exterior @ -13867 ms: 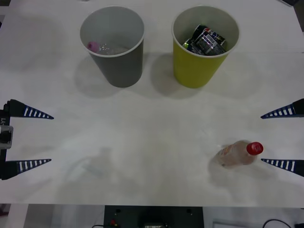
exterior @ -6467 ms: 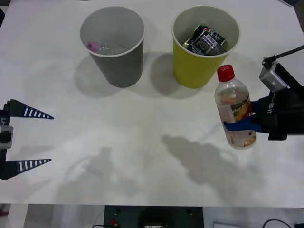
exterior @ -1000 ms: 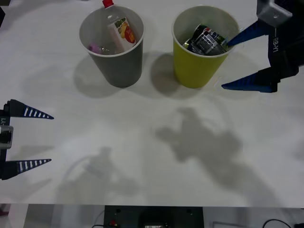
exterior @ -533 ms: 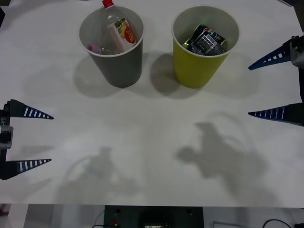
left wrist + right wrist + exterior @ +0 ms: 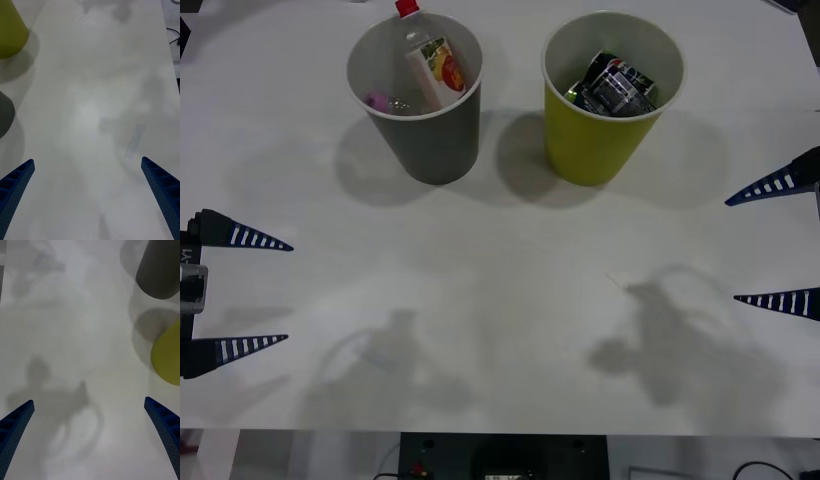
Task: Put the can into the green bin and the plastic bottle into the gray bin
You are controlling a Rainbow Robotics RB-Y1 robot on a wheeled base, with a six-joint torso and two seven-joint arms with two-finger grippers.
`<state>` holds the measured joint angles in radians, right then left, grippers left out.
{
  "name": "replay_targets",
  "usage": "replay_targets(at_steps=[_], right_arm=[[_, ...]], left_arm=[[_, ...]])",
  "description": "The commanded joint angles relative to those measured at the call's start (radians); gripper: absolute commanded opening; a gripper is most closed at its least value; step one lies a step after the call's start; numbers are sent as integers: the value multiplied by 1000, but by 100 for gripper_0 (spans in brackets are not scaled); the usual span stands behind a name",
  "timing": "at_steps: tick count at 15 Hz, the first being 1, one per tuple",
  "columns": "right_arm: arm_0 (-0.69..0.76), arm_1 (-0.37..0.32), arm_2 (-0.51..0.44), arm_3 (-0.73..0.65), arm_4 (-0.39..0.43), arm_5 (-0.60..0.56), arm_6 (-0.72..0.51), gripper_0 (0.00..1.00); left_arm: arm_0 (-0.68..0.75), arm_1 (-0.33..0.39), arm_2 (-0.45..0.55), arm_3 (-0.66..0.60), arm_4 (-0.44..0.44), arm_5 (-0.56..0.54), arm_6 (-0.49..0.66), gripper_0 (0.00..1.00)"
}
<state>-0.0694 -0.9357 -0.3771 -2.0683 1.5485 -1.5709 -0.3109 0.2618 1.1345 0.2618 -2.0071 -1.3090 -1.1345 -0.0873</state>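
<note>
Worktop (image 5: pixel 500 330) white, two bins standing at its far side, side by side but apart. Gray bin (image 5: pixel 430 140) on the left, green bin (image 5: pixel 590 145) on the right, both upright with rims open to the ceiling.

Plastic bottle (image 5: pixel 430 62) sits inside the gray bin, tilted, leaning against the far wall of the bin. Its red cap (image 5: pixel 407 8) pokes up past the far rim; yellow-orange label faces up. Beside it, low in the same bin, a small pink cap (image 5: pixel 375 99) and something clear under it, too dim to make out further.

Green bin holds crushed dark cans (image 5: pixel 612 85), black and silver with a bit of green, piled below the rim.

Right gripper (image 5: pixel 780 245) at the right edge of the worktop, nearer than the green bin and well apart from it, fingers spread wide, nothing between them. From its wrist camera both bins show off to one side: gray bin (image 5: pixel 159 273) and green bin (image 5: pixel 168 360), with bare white surface between the blue fingers.

Left gripper (image 5: pixel 240 292) parked at the left edge, near side, fingers likewise spread wide and holding nothing. Its wrist camera catches the green bin (image 5: pixel 9 30) and a sliver of the gray bin (image 5: pixel 4 116) at the margin.
</note>
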Motion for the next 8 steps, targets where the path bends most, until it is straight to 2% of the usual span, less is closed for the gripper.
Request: replay_targets(at_steps=[1, 5, 8], right_arm=[[46, 40, -6, -1, 39, 0, 50, 100], [91, 75, -6, -1, 107, 0, 90, 100], [112, 97, -6, -1, 127, 0, 113, 100]], left_arm=[[0, 0, 0, 0, 0, 0, 0, 98], [0, 0, 0, 0, 0, 0, 0, 98], [0, 0, 0, 0, 0, 0, 0, 98]])
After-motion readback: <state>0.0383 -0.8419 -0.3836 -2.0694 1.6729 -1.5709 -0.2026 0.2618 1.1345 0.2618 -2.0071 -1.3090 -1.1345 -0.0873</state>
